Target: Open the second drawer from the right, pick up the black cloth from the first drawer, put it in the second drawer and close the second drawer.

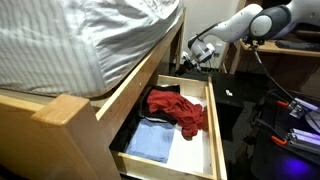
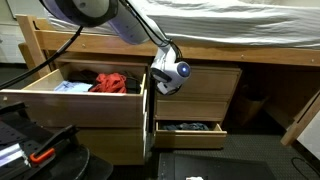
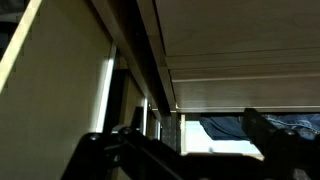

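- A pale wooden bed frame (image 2: 250,55) goes across the room.
- Grey striped bedding (image 1: 70,35) lies on top of it.
- The floor (image 2: 260,160) is dark.

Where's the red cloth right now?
In both exterior views the red cloth lies in the big open drawer, toward its far end, beside the light blue cloth.
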